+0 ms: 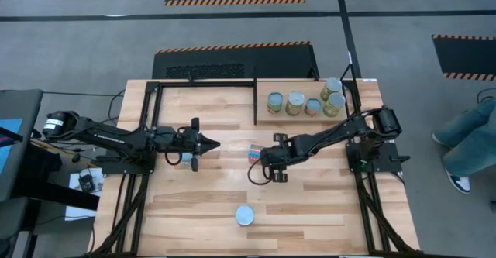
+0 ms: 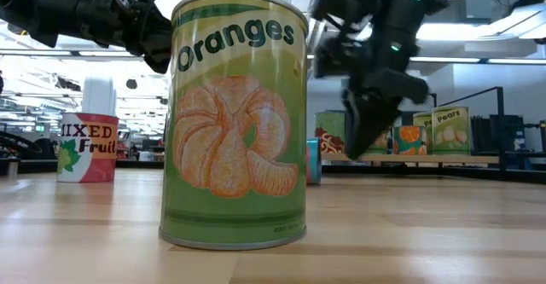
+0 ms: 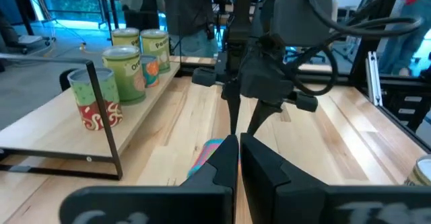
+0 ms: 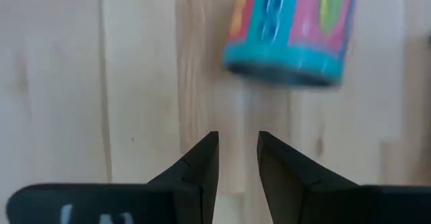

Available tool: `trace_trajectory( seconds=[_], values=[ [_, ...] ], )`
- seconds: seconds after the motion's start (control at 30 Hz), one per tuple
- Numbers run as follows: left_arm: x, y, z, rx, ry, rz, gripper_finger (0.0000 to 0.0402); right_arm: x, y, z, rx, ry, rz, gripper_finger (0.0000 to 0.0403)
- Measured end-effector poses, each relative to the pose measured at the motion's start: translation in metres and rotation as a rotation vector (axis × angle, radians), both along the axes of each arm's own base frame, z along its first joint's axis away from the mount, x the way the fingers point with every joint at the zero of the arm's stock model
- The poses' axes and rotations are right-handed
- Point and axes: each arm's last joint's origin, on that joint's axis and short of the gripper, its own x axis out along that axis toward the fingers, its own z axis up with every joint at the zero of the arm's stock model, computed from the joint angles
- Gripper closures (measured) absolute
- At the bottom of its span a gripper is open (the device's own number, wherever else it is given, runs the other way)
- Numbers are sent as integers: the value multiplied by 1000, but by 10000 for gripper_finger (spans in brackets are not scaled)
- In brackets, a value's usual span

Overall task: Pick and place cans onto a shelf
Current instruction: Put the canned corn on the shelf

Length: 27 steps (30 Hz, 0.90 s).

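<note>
A blue and pink can (image 1: pixel 255 152) is at the table's middle; it shows blurred ahead of my right gripper (image 4: pixel 238 146), whose fingers point down with a narrow gap and hold nothing. My right gripper (image 1: pixel 266 167) is just near-right of that can. My left gripper (image 1: pixel 211 143) is shut and empty, level, pointing toward the table's right; the same can (image 3: pixel 207 153) shows just beyond its tips (image 3: pixel 238 158). An oranges can (image 1: pixel 245 215) stands on its base near the front edge. A mixed-fruit can (image 1: pixel 186 159) stands under my left arm. Several cans (image 1: pixel 295 103) stand on the shelf (image 1: pixel 267 117).
Black frame bars (image 1: pixel 201 84) edge the far left half of the table and the shelf's left side (image 1: pixel 256 103). The oranges can (image 2: pixel 235 118) fills the low view's centre. A person's legs (image 1: pixel 473 142) show on the floor beyond the table's right edge.
</note>
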Motion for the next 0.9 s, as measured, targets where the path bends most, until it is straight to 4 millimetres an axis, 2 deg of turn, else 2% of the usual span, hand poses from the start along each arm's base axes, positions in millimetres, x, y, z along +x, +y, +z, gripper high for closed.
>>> trace_trajectory(
  seconds=[0.13, 0.27, 0.33, 0.4, 0.5, 0.6, 0.77, 0.9],
  values=[
    [0, 0, -2, -6, 22, 1, 395, -20, 7, -16, 57, -121, -70, 283],
    [0, 0, -2, -7, 19, 1, 395, -34, 15, -23, 170, -405, -129, 295],
    [0, 0, -1, -8, 8, 1, 395, -37, 16, -25, 213, -552, -218, 297],
    [0, 0, -1, -8, 8, 1, 395, -39, 15, -28, 221, -628, -312, 295],
    [0, 0, -1, -9, 8, 5, 395, -40, 14, -33, 188, -651, -419, 276],
    [0, 0, 0, -9, 4, 7, 395, -38, 11, -40, 195, -661, -503, 239],
    [0, 0, -1, -8, 5, 8, 395, -27, 0, -49, 192, -724, -526, 184],
    [0, 0, -1, -7, 8, 8, 395, -20, -9, -57, 169, -749, -522, 176]
  ],
)
